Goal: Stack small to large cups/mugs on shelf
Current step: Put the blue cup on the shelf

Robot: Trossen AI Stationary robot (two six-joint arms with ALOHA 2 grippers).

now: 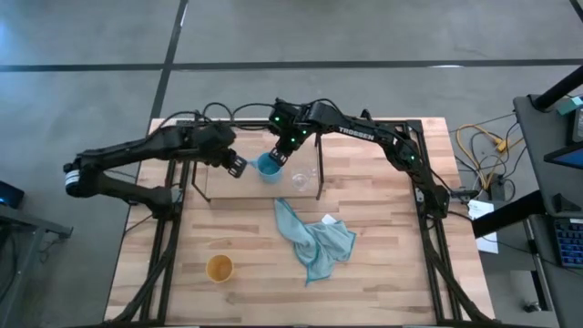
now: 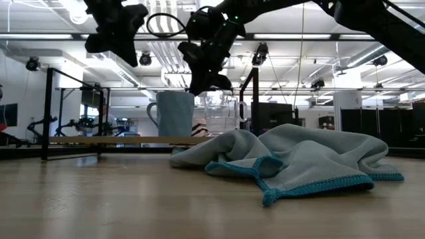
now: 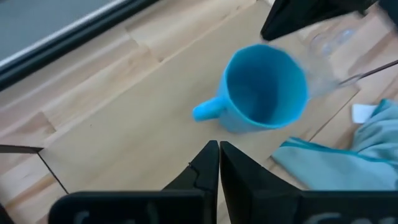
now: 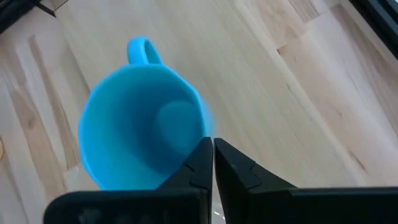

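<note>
1. Right gripper [image 1: 281, 153] above blue mug [image 1: 269, 167], fingers together, clamped on its rim.
2. Left gripper [image 1: 236, 166] just beside the mug's handle side, fingers likewise together, empty.
3. Mug upright on shelf [image 1: 237, 189]; clear glass cup [image 1: 299, 179] next to it, also on the board.
4. Yellow cup [image 1: 219, 268] well apart on tabletop [image 1: 383, 273], near a crumpled cloth [image 1: 314, 239].
5. No stacking done yet, by the look of it; yellow cup left to fetch.

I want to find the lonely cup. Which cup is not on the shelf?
The yellow-orange cup. It stands alone on the big wooden tabletop, near the front. The light blue mug with a handle and the small clear glass cup both stand on the low shelf board.
</note>
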